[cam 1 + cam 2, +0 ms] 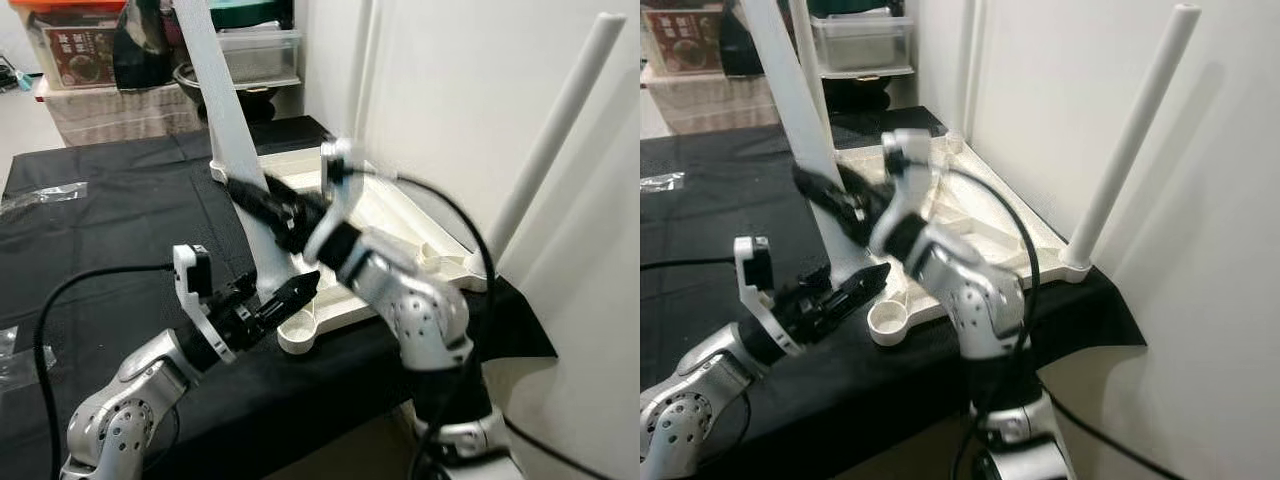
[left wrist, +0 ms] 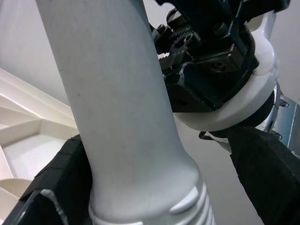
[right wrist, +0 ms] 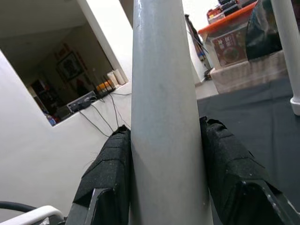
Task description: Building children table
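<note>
Here the white tabletop [image 1: 400,215] lies upside down on a black cloth [image 1: 120,230], right of centre, against the wall. Right gripper [image 1: 262,205] pinches a white leg [image 1: 240,150] partway up; left gripper [image 1: 290,295] sits at the leg's base, fingers [image 2: 56,183] spread either side of it. Another leg [image 1: 560,130] stands at the tabletop's right corner.
</note>
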You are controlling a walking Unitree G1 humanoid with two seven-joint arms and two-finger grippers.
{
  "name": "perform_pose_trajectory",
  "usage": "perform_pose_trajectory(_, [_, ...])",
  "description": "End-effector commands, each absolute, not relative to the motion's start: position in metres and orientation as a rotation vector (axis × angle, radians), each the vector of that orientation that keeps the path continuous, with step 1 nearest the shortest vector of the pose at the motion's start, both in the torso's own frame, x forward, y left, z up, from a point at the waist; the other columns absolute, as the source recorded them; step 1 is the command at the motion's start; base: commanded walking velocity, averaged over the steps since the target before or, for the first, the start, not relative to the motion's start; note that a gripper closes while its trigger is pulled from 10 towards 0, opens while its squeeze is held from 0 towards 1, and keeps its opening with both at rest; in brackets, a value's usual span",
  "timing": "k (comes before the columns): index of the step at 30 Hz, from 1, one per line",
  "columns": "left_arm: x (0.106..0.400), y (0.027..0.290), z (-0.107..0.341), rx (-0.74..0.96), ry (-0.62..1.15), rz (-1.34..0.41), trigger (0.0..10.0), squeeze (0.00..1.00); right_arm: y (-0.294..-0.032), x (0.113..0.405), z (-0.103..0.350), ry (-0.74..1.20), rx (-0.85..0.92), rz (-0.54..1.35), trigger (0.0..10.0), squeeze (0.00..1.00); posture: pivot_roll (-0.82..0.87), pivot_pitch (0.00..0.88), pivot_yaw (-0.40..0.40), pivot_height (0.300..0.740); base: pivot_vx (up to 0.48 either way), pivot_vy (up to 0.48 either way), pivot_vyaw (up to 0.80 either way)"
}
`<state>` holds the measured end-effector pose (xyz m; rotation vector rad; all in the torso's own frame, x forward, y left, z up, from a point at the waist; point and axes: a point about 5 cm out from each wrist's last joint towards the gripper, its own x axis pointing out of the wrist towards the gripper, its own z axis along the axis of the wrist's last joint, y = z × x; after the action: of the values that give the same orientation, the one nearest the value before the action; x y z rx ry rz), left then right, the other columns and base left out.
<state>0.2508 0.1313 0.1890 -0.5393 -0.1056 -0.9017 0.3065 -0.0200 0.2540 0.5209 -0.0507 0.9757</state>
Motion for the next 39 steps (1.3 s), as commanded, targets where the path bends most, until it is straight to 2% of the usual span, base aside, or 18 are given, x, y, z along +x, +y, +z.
perform_pose_trajectory(1, [0.25,0.133,0.193,-0.549,-0.13,-0.894,10.0,0.0,-0.007,0.298,0.252,-0.043,0.582,1.014,0.0,0.0,0.06,0.0,-0.073,0.74,0.0,0.0,0.0])
perform_pose_trajectory(5, [0.249,0.133,0.193,-0.55,-0.132,-0.886,10.0,0.0,-0.008,0.298,0.25,-0.041,0.578,1.014,0.0,0.0,0.06,0.0,-0.073,0.74,0.0,0.0,0.0])
perform_pose_trajectory(6, [0.249,0.131,0.191,-0.546,-0.123,-0.892,2.2,0.0,-0.008,0.298,0.25,-0.041,0.578,1.01,0.0,0.0,0.06,0.0,-0.073,0.74,0.0,0.0,0.0])
perform_pose_trajectory(8, [0.247,0.129,0.187,-0.54,-0.1,-0.915,0.0,0.0,-0.009,0.299,0.251,-0.044,0.58,1.002,0.0,0.0,0.06,0.0,-0.07,0.74,0.0,0.0,0.0])
perform_pose_trajectory(18, [0.243,0.127,0.179,-0.516,-0.048,-0.936,0.0,0.0,-0.011,0.299,0.261,-0.087,0.601,1.004,0.0,0.0,0.06,0.0,-0.07,0.74,0.0,0.0,0.0])
perform_pose_trajectory(19, [0.244,0.127,0.178,-0.513,-0.04,-0.93,10.0,0.0,-0.011,0.297,0.263,-0.096,0.604,1.013,0.0,0.0,0.06,0.0,-0.07,0.74,0.0,0.0,0.0])
perform_pose_trajectory(21, [0.245,0.127,0.178,-0.515,-0.031,-0.923,10.0,0.0,-0.01,0.296,0.266,-0.104,0.605,1.02,0.0,0.0,0.06,0.0,-0.07,0.74,0.0,0.0,0.0])
perform_pose_trajectory(22, [0.245,0.127,0.178,-0.515,-0.027,-0.926,10.0,0.0,-0.01,0.297,0.266,-0.103,0.604,1.019,4.1,0.0,0.05,0.0,-0.07,0.74,0.0,0.0,0.0])
perform_pose_trajectory(23, [0.245,0.127,0.178,-0.515,-0.027,-0.926,10.0,0.0,-0.01,0.297,0.266,-0.103,0.604,1.019,4.1,0.0,0.05,0.0,-0.07,0.74,0.0,0.0,0.0])
perform_pose_trajectory(24, [0.245,0.126,0.178,-0.511,-0.027,-0.928,10.0,0.0,-0.01,0.297,0.266,-0.1,0.597,1.016,10.0,0.0,0.05,0.0,-0.07,0.74,0.0,0.0,0.0])
perform_pose_trajectory(25, [0.245,0.126,0.178,-0.507,-0.028,-0.93,10.0,0.0,-0.01,0.297,0.266,-0.097,0.592,1.015,10.0,0.0,0.05,0.0,-0.07,0.74,0.0,0.0,0.0])
perform_pose_trajectory(26, [0.245,0.126,0.178,-0.489,-0.025,-0.934,10.0,0.0,-0.012,0.298,0.268,-0.1,0.613,1.017,10.0,0.91,0.06,0.0,-0.07,0.74,0.0,0.0,0.0])
perform_pose_trajectory(27, [0.244,0.126,0.177,-0.462,-0.018,-0.939,10.0,0.0,-0.014,0.299,0.27,-0.099,0.652,1.019,10.0,1.0,0.06,0.0,-0.071,0.74,0.0,0.0,0.0])
perform_pose_trajectory(31, [0.242,0.129,0.174,-0.401,0.002,-0.944,10.0,0.0,-0.017,0.302,0.272,-0.073,0.682,1.021,10.0,1.0,0.06,0.0,-0.07,0.74,0.0,0.0,0.0])
perform_pose_trajectory(32, [0.241,0.132,0.172,-0.37,0.015,-0.951,10.0,0.0,-0.018,0.301,0.271,-0.058,0.659,1.054,10.0,0.27,0.06,0.0,-0.069,0.74,0.0,0.0,0.0])
perform_pose_trajectory(33, [0.239,0.134,0.171,-0.334,0.03,-0.961,10.0,0.0,-0.019,0.299,0.271,-0.044,0.65,1.086,10.0,0.0,0.06,0.0,-0.069,0.74,0.0,0.0,0.0])
perform_pose_trajectory(35, [0.238,0.135,0.17,-0.311,0.04,-0.968,10.0,0.0,-0.019,0.298,0.271,-0.037,0.646,1.109,10.0,0.0,0.06,0.0,-0.07,0.74,0.0,0.0,0.0])
perform_pose_trajectory(39, [0.229,0.147,0.164,-0.138,0.112,-1.025,10.0,0.0,-0.023,0.291,0.26,0.077,0.545,1.216,10.0,0.0,0.07,0.0,-0.074,0.74,0.0,0.0,0.0])
